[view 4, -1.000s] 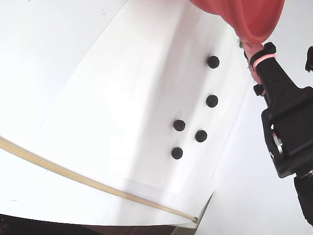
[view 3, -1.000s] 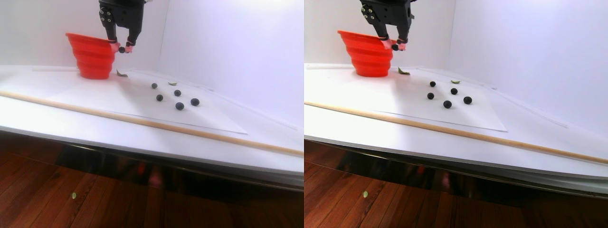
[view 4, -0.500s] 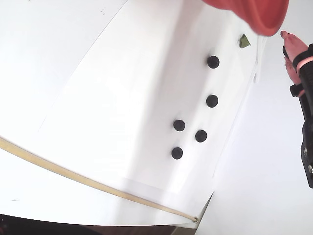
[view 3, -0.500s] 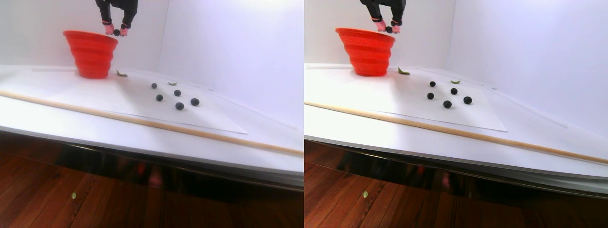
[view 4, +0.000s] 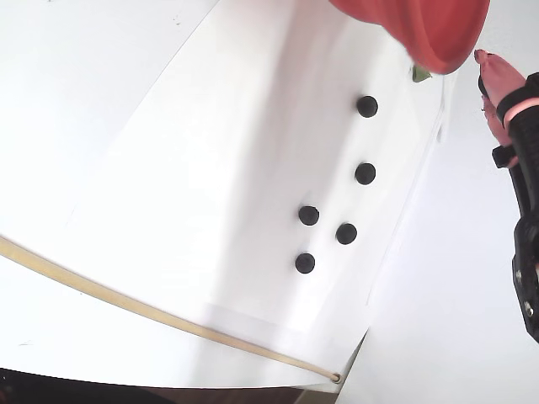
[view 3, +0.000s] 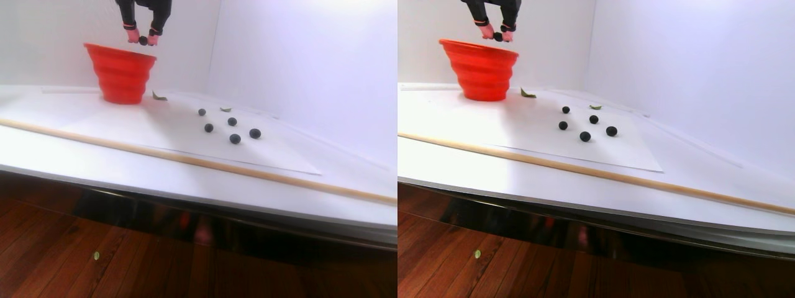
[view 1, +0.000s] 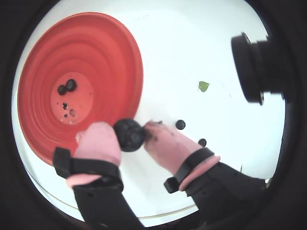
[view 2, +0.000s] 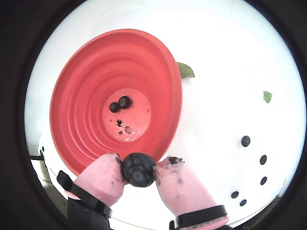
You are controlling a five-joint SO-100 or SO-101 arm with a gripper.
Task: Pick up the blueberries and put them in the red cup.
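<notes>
Pincer (view 2: 139,170) clamped on one blueberry (view 2: 138,169), up in the air just over the near rim of the red cup (view 2: 86,86). Two berries (view 2: 120,104) lie in the cup's bottom. Five more (view 3: 231,125) sit on the bench (view 3: 74,158), well right of the cup in the stereo pair view.

The gripper (view 2: 139,178) was matte black with two blunt fingers (view 2: 184,191) sheathed in pink covers, smudged with dark marks. A black band and a pink ring cinched each cover's base. A round black knob (view 1: 256,67) projected beside it.
</notes>
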